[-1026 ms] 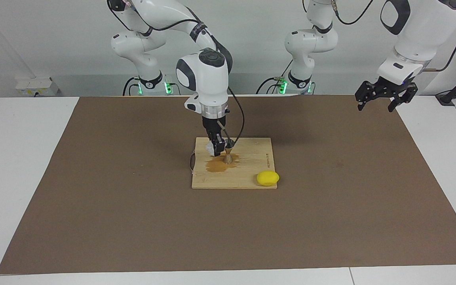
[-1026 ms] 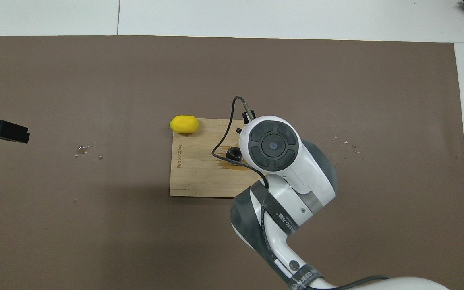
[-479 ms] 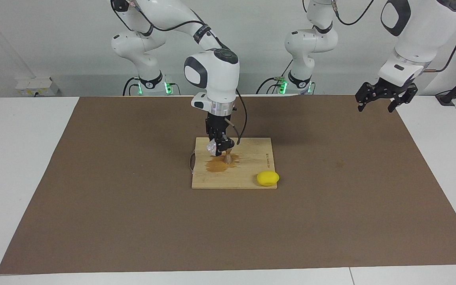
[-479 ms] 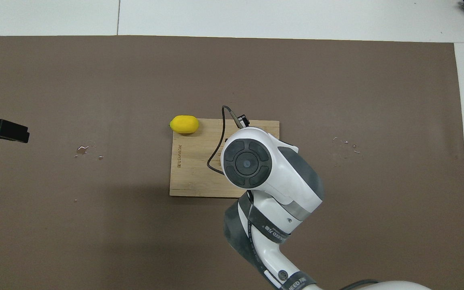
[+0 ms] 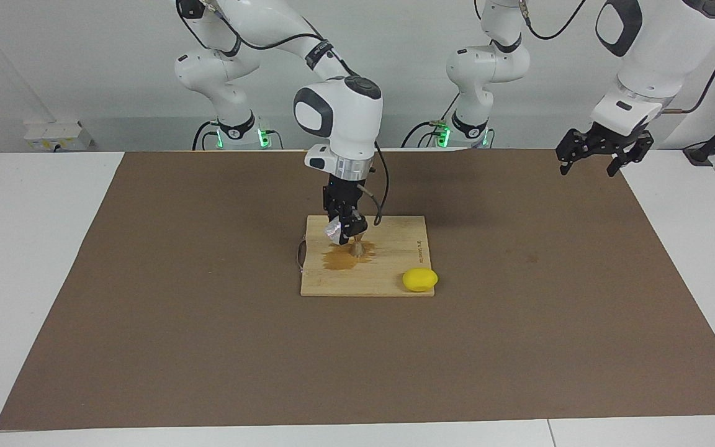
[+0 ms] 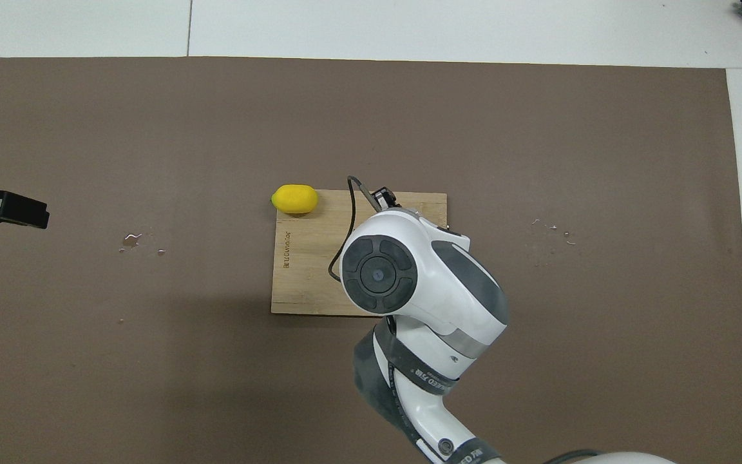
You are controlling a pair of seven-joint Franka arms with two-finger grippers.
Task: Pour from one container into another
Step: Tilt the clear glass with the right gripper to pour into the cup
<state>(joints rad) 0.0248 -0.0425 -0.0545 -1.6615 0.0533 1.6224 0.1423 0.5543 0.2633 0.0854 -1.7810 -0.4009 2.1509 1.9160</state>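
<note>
My right gripper (image 5: 346,234) is shut on the small clear cup (image 5: 333,230) and holds it tilted just above the wooden board (image 5: 395,236). The silvery hourglass jigger (image 5: 357,248) stands upright on the board right beside and below the cup, in a brown puddle (image 5: 340,261). In the overhead view the right arm's wrist (image 6: 377,274) hides the cup, the jigger and the gripper. My left gripper (image 5: 602,154) (image 6: 5,210) hangs open and empty in the air over the brown mat's edge at the left arm's end, waiting.
A yellow lemon (image 5: 420,279) (image 6: 294,198) lies at the board's (image 6: 300,270) corner farthest from the robots, toward the left arm's end. A brown mat (image 5: 519,310) covers the table. Small droplets (image 6: 133,238) dot the mat.
The right arm's wrist has turned somewhat, now covering the jigger in the overhead view. The cup stays gripped beside the jigger. The left arm has barely moved.
</note>
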